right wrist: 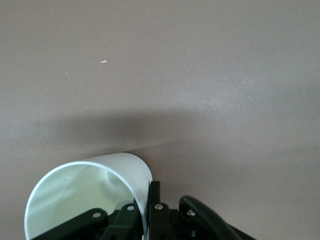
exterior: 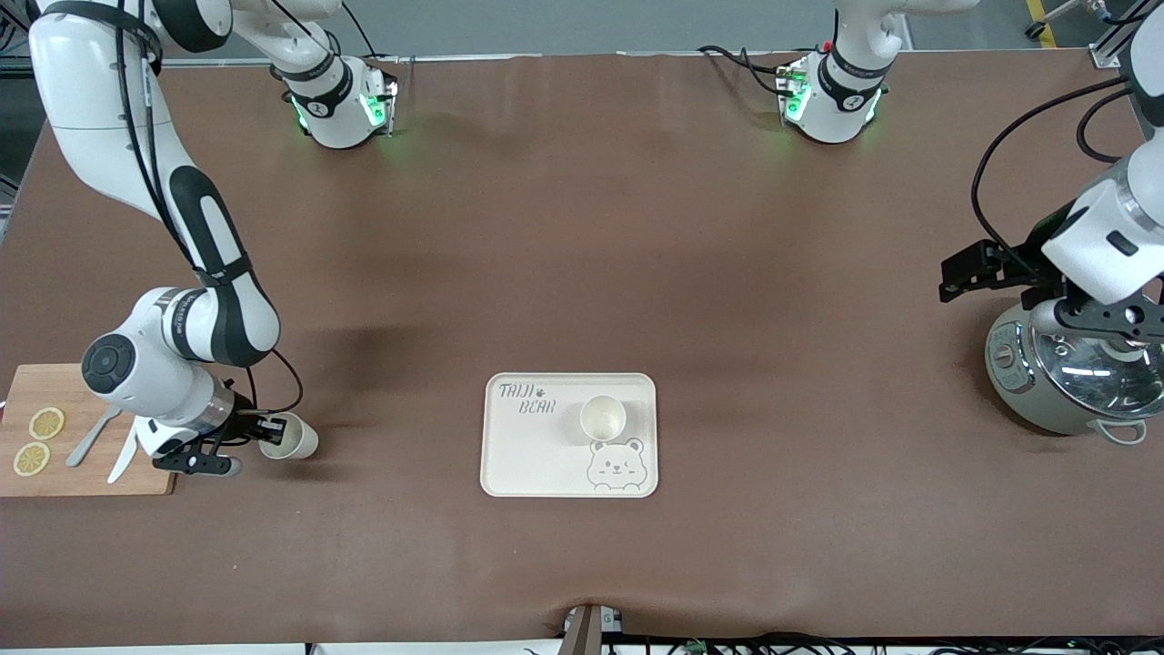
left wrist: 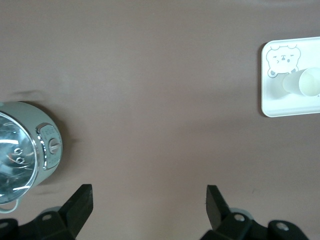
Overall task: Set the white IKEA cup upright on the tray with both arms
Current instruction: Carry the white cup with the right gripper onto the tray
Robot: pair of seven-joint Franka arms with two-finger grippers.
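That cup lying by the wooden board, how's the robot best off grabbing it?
By its rim wall, one finger inside the mouth and one outside. The cup lies tilted on its side, mouth toward the right gripper, which already pinches it that way. The left gripper waits open over the cooker.

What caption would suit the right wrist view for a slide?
Right gripper pinching the rim of a white cup over the brown table.
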